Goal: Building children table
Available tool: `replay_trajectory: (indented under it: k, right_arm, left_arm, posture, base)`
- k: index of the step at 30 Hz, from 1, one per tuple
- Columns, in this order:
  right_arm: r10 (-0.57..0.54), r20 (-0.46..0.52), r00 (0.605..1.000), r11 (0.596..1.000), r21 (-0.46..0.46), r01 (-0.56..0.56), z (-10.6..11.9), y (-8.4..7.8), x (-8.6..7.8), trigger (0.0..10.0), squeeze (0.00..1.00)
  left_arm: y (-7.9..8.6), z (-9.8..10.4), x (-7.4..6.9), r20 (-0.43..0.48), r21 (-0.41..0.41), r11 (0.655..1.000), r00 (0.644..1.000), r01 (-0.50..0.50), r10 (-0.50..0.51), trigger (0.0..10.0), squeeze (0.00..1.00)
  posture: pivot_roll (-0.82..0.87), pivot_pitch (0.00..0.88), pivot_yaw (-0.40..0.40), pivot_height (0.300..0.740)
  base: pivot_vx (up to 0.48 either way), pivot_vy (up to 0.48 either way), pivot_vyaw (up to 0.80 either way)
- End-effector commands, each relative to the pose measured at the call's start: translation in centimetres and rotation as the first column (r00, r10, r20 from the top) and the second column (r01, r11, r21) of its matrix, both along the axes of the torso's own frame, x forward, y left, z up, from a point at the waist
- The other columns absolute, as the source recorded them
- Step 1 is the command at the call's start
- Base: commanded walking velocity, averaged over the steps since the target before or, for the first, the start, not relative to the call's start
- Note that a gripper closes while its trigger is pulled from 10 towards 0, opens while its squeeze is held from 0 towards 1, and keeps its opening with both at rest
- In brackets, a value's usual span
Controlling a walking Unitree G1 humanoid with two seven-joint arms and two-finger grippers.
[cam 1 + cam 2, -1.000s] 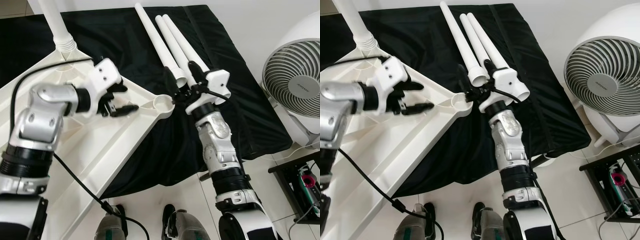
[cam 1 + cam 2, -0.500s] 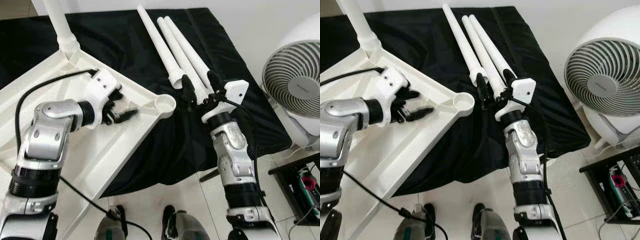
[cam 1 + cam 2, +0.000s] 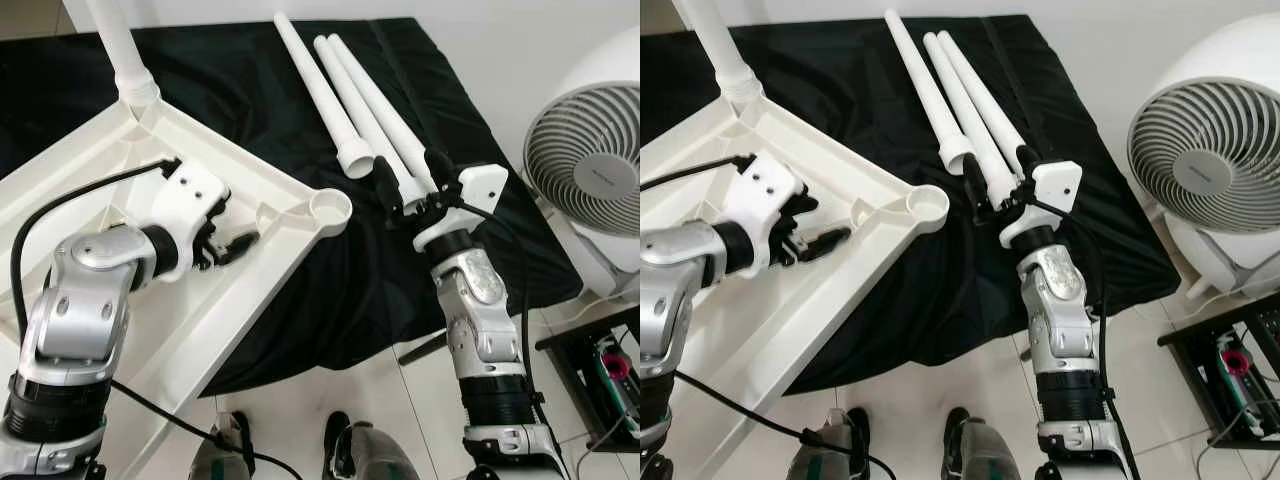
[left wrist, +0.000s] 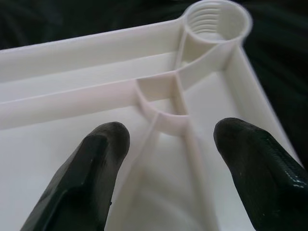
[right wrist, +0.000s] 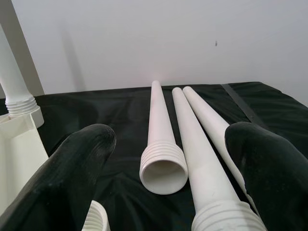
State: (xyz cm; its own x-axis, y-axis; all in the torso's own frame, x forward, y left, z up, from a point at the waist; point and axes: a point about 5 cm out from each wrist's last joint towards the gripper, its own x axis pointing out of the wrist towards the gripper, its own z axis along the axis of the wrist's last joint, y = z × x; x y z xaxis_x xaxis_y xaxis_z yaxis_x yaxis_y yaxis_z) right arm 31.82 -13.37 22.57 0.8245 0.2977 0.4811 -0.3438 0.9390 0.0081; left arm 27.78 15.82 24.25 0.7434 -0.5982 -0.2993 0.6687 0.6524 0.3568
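My left gripper [image 3: 232, 240] hovers with fingers spread and empty over the upturned white plastic tabletop [image 3: 250, 290], near its threaded corner socket [image 3: 331, 208]. My right gripper [image 3: 412, 185] is wide open, empty, at the threaded ends of three white plastic table legs [image 3: 345, 95] lying on the black cloth [image 3: 230, 80].

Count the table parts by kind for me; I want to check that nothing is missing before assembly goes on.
Loose legs on the black cloth: 3
Legs already on the tabletop: 1
Tabletops: 1
Total: 5 parts
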Motion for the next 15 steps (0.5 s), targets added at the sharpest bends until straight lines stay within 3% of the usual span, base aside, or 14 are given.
replay_trajectory:
  k: [1,7,15]
  right_arm:
    - [-0.005,-0.007,1.0,1.0,0.002,0.005,-0.2,-0.4,-0.2,10.0,0.0]
    - [-0.001,-0.015,1.0,1.0,-0.002,0.001,-0.1,-0.4,-0.3,10.0,0.0]
    - [0.004,-0.009,1.0,1.0,0.002,-0.004,0.2,-0.3,-0.4,10.0,0.0]
  left_arm:
    - [-0.4,-0.3,-0.8,-0.034,0.006,0.998,0.998,0.057,-0.056,10.0,0.0]
    - [-1.2,-1.3,-2.0,-0.076,0.024,0.995,0.993,0.097,-0.095,10.0,0.0]
    - [-1.1,-3.3,-1.0,-0.1,0.085,0.996,0.995,-0.011,0.019,10.0,0.0]
  posture:
    - [0.16,0.201,-0.071,0.74]
    - [0.16,0.2,-0.072,0.74]
    - [0.15,0.195,-0.067,0.74]
  base:
    - [0.0,0.0,0.0]
    - [0.0,0.0,0.0]
    - [0.0,0.0,0.0]
